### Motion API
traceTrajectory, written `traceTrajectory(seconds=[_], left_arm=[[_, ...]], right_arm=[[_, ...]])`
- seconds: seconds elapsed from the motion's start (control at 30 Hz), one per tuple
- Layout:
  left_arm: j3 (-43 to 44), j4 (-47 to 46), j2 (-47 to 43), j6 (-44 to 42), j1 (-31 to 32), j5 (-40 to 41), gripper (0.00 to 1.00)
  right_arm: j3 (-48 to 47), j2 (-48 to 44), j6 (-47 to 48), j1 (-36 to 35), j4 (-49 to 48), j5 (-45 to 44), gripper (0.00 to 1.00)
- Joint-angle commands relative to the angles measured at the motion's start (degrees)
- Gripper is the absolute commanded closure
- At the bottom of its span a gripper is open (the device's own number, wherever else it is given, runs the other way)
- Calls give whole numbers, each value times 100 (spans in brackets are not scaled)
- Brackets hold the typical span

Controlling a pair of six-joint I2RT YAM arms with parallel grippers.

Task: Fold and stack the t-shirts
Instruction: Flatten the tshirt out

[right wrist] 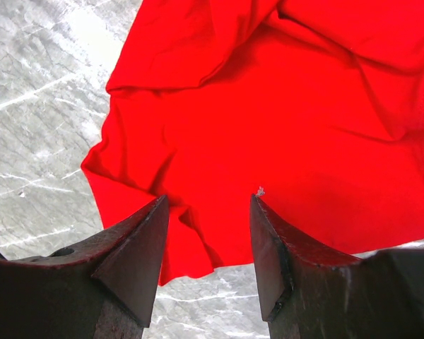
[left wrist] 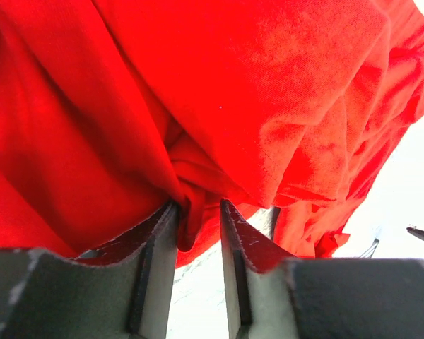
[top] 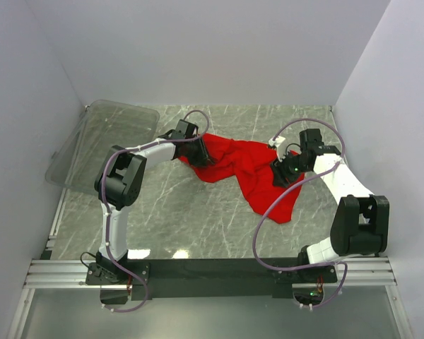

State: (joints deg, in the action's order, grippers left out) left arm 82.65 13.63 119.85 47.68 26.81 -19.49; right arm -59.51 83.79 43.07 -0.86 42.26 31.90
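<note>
A clear plastic bin (top: 102,145) is set at the far left of the table (top: 198,226), reaching past the table's left edge. The grey marbled tabletop is seen through its bottom.

Both arms are bolted at the near edge. The left arm (top: 120,180) is raised at the elbow and stretched far and to the right. The left gripper (top: 198,154) is brought down onto the far left end of the red t-shirt (top: 240,162). Its fingers (left wrist: 155,240) are held slightly apart. A hanging fold of the cloth is caught between them, against one finger, with a thin gap of light beside the other.

The right arm (top: 360,219) is bent at the elbow and turned far and to the left. The right gripper (top: 279,171) is held at the shirt's right edge, its jaws spread wide above the cloth and closed on nothing.

The t-shirt is left crumpled in the middle of the table, between the two grippers, with one part trailing toward the near right.
</note>
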Motion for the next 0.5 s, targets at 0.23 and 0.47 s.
traceTrajectory(seconds=[0.23,0.47], left_arm=[[348,140,-120,-84,0,-170,65],[453,149,-76,-13,0,-240,68]], right_arm=[[9,-3,-9,7,37,9,43],[9,-21,17,16,37,9,43]])
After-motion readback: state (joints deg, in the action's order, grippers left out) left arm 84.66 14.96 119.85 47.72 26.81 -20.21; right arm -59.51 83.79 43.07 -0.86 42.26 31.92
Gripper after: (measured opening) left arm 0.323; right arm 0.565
